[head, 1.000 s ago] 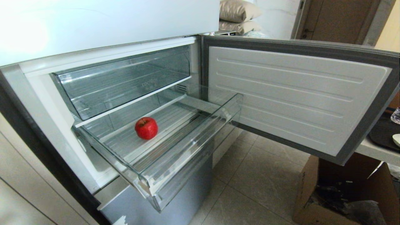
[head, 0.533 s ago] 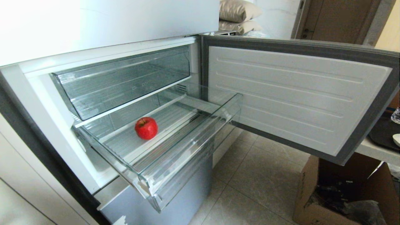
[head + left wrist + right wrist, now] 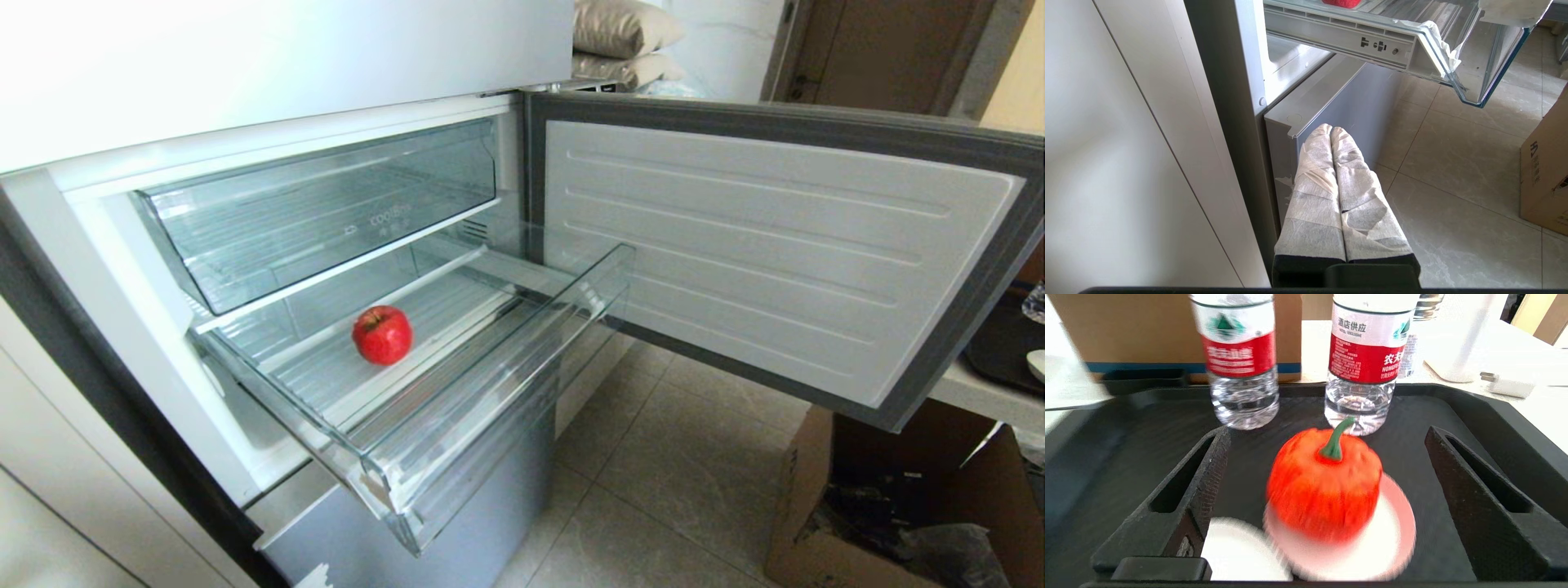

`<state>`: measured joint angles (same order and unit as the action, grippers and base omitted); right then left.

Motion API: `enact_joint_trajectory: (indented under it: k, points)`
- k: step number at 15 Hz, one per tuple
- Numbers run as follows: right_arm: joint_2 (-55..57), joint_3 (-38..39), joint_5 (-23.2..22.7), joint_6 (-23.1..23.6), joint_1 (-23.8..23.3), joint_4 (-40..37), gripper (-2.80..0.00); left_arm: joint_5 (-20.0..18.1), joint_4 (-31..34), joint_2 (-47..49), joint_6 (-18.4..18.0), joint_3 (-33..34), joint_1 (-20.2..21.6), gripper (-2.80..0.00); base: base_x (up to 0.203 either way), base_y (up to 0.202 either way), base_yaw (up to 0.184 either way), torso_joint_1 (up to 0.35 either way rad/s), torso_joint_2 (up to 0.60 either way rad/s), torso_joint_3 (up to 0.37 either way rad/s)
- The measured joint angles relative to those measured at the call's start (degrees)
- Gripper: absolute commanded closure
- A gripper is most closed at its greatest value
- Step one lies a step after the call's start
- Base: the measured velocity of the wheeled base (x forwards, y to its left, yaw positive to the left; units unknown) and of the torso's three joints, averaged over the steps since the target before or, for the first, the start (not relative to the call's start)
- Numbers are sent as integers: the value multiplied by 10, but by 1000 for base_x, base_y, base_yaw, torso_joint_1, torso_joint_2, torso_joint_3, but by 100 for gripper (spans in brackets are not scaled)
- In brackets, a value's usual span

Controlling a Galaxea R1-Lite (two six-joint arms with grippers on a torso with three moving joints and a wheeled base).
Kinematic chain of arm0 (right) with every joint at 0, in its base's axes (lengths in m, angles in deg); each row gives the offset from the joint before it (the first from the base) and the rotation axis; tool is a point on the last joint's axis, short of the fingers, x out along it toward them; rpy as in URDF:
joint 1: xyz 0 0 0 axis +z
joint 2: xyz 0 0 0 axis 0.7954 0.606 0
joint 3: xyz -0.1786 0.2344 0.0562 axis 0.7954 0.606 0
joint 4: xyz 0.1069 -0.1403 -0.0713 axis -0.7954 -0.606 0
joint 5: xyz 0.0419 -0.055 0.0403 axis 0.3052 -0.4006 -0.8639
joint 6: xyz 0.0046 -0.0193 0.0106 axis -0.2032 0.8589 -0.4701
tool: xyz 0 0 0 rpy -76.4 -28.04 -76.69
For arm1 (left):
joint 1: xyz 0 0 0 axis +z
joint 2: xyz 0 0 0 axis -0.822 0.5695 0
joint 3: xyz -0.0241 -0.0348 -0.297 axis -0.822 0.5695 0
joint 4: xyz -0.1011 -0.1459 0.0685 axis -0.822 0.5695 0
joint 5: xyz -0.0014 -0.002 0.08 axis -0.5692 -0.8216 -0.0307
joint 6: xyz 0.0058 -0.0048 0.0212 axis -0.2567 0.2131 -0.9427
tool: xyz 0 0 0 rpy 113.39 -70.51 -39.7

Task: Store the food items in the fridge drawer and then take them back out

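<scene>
The right gripper (image 3: 1327,473), jaws spread wide, straddles a red-orange round stemmed fruit (image 3: 1323,486) on a white saucer (image 3: 1392,543) in a black tray (image 3: 1515,428). The left gripper (image 3: 1331,130), fingers pressed together, hangs beside the fridge. Another red fruit (image 3: 382,335) sits in the clear plastic pulled-out drawer (image 3: 490,384).

A black tray (image 3: 1486,416) holds two water bottles (image 3: 1237,363), a white plate (image 3: 1392,539) with a red fruit (image 3: 1323,490) on it, and another white plate (image 3: 1237,551) beside it. The clear drawer (image 3: 490,384) holds one red apple (image 3: 382,335).
</scene>
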<state>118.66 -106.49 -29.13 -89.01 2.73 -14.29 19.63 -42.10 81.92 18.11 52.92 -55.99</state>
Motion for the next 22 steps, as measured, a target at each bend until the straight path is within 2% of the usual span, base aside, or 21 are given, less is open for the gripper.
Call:
enact_joint_trajectory:
  k: [4, 20, 21, 22]
  points:
    - [55, -83, -2, 0, 0, -17, -280, 0, 0, 0, 0, 0, 0, 0, 0, 0, 0, 0, 0, 0]
    - [111, -110, -11, -1, 4, -21, -280, 0, 0, 0, 0, 0, 0, 0, 0, 0, 0, 0, 0, 0]
    - [112, -110, -11, 0, 4, -21, 0, 0, 0, 0, 0, 0, 0, 0, 0, 0, 0, 0, 0, 0]
    - [113, -111, -11, -1, 4, -21, 0, 0, 0, 0, 0, 0, 0, 0, 0, 0, 0, 0, 0, 0]
